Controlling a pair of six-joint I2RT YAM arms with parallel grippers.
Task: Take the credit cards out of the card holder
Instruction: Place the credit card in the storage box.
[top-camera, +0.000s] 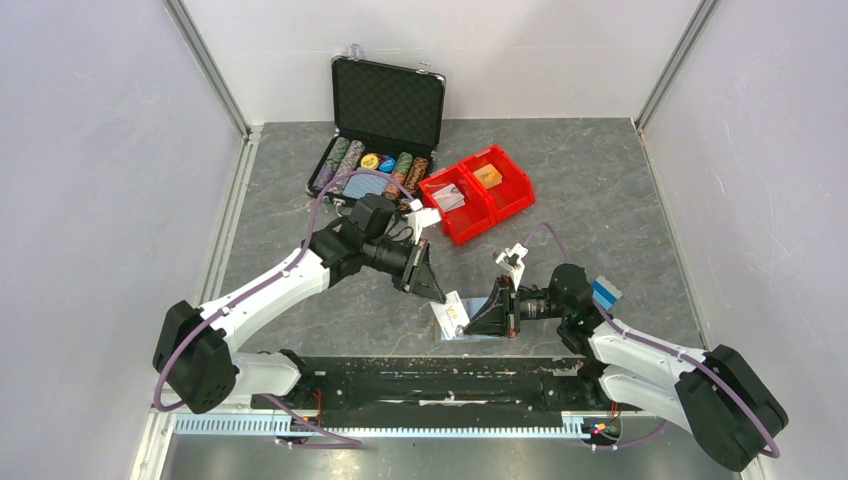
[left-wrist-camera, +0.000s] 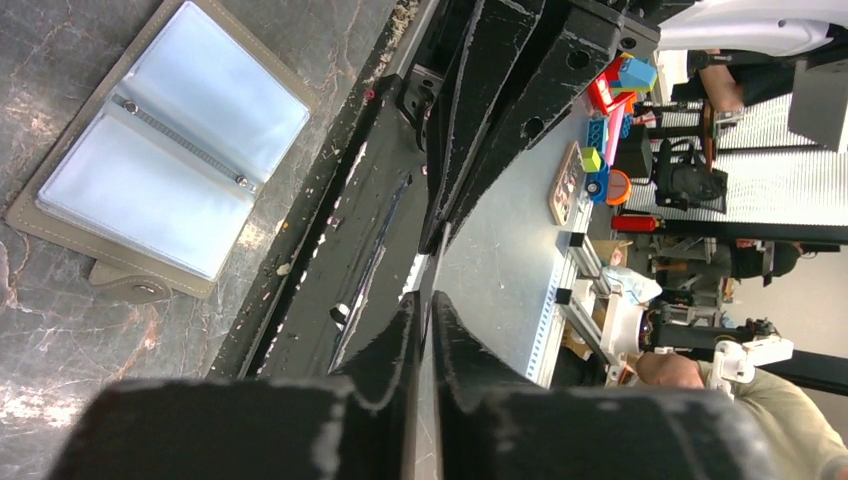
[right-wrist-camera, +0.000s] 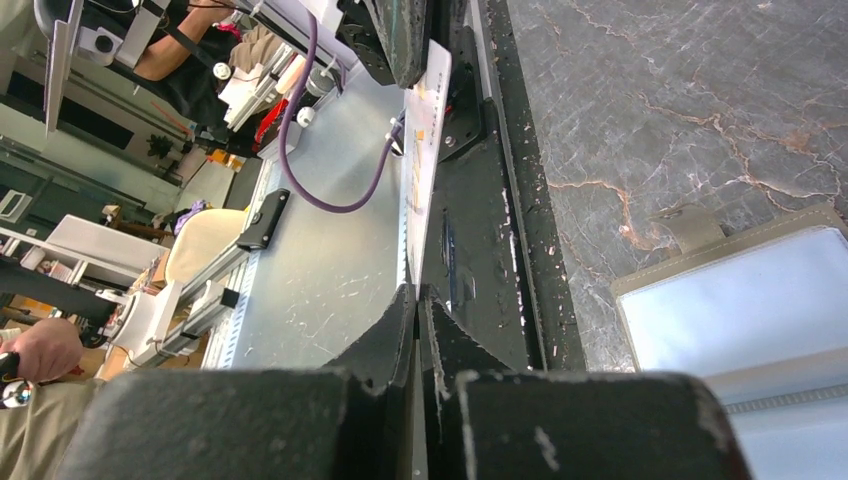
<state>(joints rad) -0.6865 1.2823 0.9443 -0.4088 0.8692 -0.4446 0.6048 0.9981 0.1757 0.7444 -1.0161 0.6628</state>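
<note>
One credit card (right-wrist-camera: 420, 150), long axis spanning left fingers (left-wrist-camera: 385, 360) to right fingers (right-wrist-camera: 385, 345), both pinching it.

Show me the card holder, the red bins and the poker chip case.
card holder (left-wrist-camera: 178, 140): left wrist view, on its ring spine.
red bins (top-camera: 470, 228): top external view, near wall of one bin.
poker chip case (top-camera: 388, 100): top external view, inside the open lid.

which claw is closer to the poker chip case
Left. The left claw sits in front of the open poker chip case, on its near side. The right claw is farther away, nearer the arm bases, at the right side of the card holder.
</note>
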